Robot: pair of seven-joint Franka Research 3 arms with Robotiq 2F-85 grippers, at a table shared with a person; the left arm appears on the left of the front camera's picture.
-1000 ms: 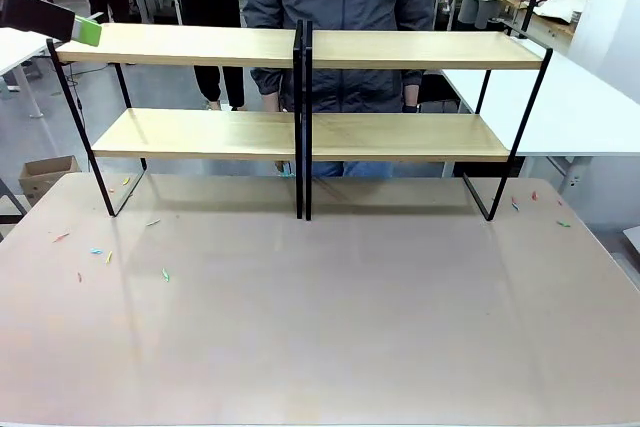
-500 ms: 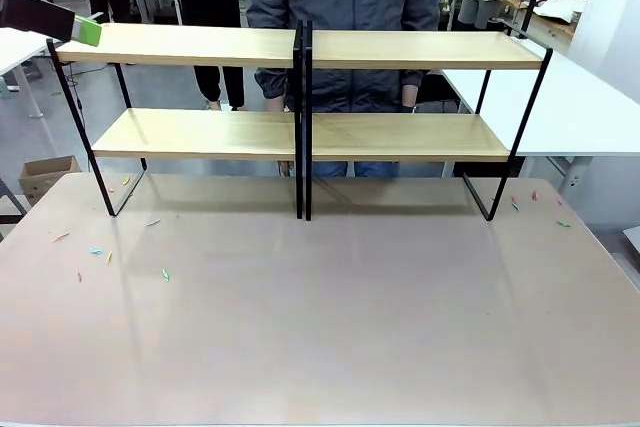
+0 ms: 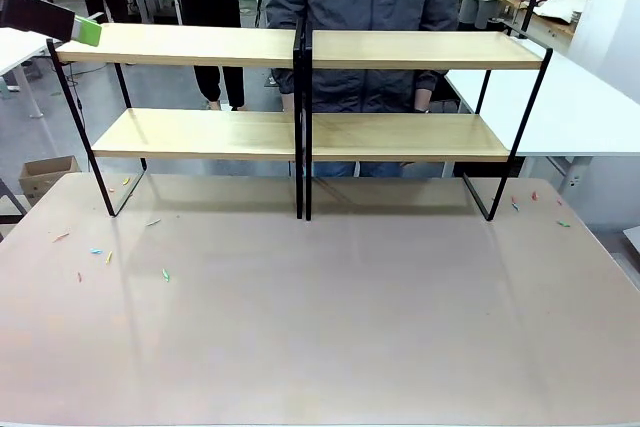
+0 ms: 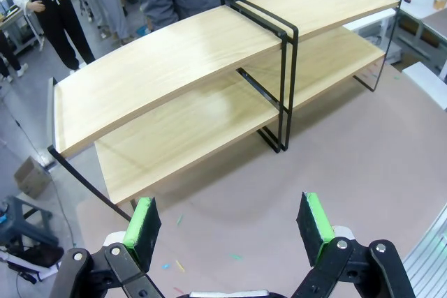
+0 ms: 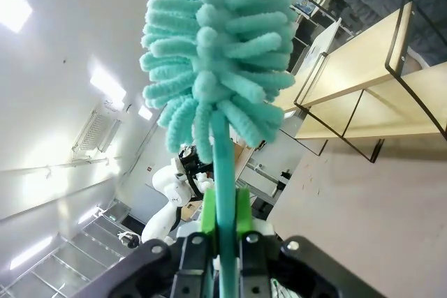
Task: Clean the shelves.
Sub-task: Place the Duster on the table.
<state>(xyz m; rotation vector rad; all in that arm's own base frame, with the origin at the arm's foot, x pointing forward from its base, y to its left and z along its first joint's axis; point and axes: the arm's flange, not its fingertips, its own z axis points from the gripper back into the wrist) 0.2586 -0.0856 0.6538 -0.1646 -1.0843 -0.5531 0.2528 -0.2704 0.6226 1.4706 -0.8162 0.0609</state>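
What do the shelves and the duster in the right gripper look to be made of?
Shelves: boards of light wood or wood-look laminate with visible grain and a matte finish, in thin black frames that look like painted metal rod. Duster: teal, fuzzy chenille-like fingers, probably microfibre, on a smooth teal stick that looks plastic, clamped in the right gripper.

Left gripper [image 4: 230, 225]: black linkage fingers, bright green pads [image 4: 145, 222], round pivot screws. Person [image 3: 365, 7]: dark grey zip jacket.

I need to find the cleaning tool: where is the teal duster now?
In the right wrist view, the teal duster stands upright in the right gripper, clamped by its handle, with the shelves beyond it.
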